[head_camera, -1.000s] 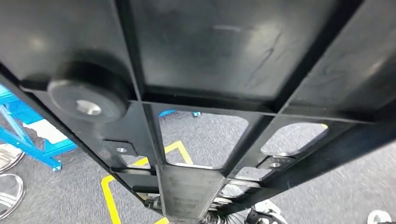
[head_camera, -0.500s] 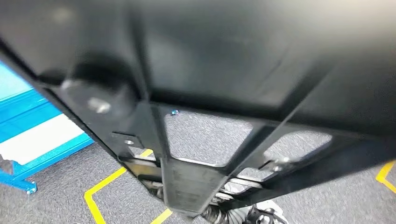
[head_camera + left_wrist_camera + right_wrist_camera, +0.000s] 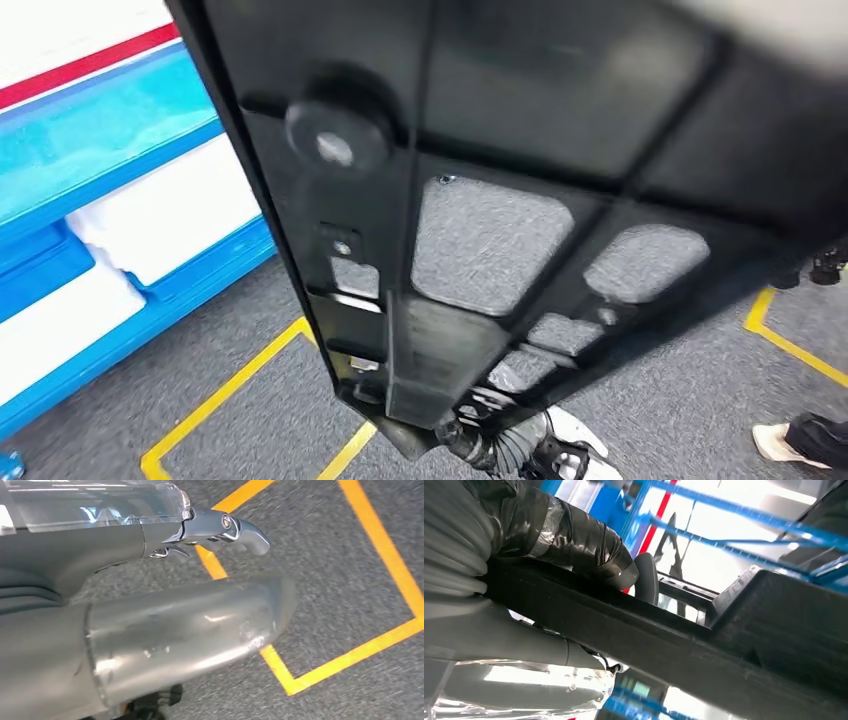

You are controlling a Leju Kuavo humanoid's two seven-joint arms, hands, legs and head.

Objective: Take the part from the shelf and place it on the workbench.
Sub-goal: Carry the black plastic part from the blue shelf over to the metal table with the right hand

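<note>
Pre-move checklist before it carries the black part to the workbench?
1. Right hand grips the black part: ok, thumb wraps its bar.
2. Left hand on the part: not ok, no part in the left wrist view.
3. Part off the blue shelf: ok.
4. Forward view: not ok, the part covers most of the head view.
5. Person's shoe nearby: not ok.
6. Workbench location: cannot tell.

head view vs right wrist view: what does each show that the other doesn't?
Head view alone: the grey carpet with yellow floor tape, a person's shoe, and the part's round black knob face-on. Right wrist view alone: the right hand gripping the part's rail, taped fingers over the top, thumb beneath. Both: the black part and the blue shelf frame.
</note>
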